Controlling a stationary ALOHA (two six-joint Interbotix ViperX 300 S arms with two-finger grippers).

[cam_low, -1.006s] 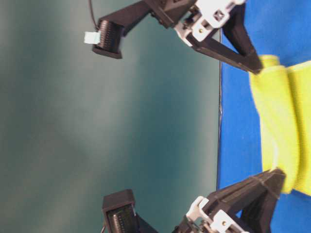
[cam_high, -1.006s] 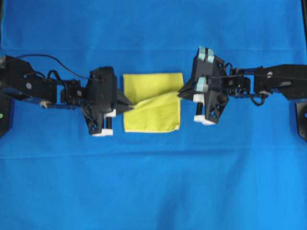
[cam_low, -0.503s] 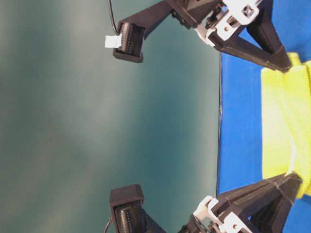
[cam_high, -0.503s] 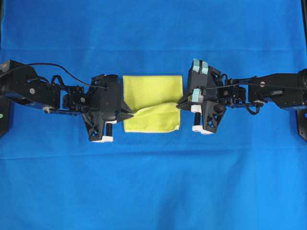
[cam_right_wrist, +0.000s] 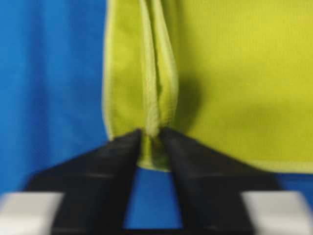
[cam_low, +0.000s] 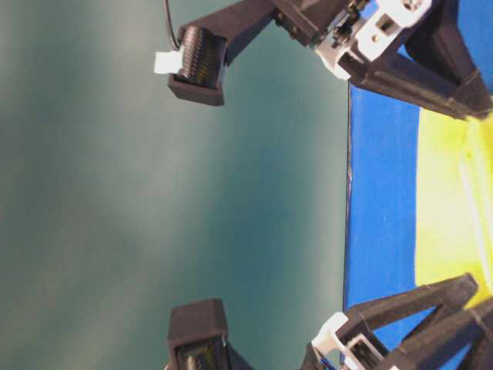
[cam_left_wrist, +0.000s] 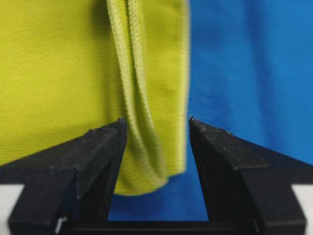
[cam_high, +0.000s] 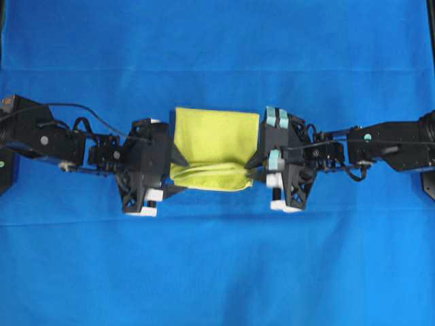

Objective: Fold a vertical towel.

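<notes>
**Operator:** Where is the towel sitting for you?

**Me:** The towel (cam_high: pixel 216 139) is lying flat on the blue cloth (cam_high: pixel 217 272), straight ahead of both my claws and filling the gap between them. It is looking doubled over. A raised ridge of hemmed edges is running away from each claw tip across the top layer.

**Operator:** What are the claws doing?

**Me:** My left claw (cam_left_wrist: pixel 155 122) is standing released. Its jaws are spread, and the end of the ridge is lying loose between them, touching neither side as far as I can see. My right claw (cam_right_wrist: pixel 150 132) is sitting with its jaws close on either side of the ridge's other end. That view is blurred, so I cannot tell whether it is pinching the cloth or letting go.

**Operator:** So which step are you in?

**Me:** I am judging that I am finishing the fold, at the point of setting the carried edge down and freeing it.

**Operator:** And the next move?

**Me:** I am thinking both claws need to be fully spread, then lifting or backing straight out, each to its own side. A jaw catching the hem would be dragging the top layer askew. The ridge may also be needing a flattening.
</notes>
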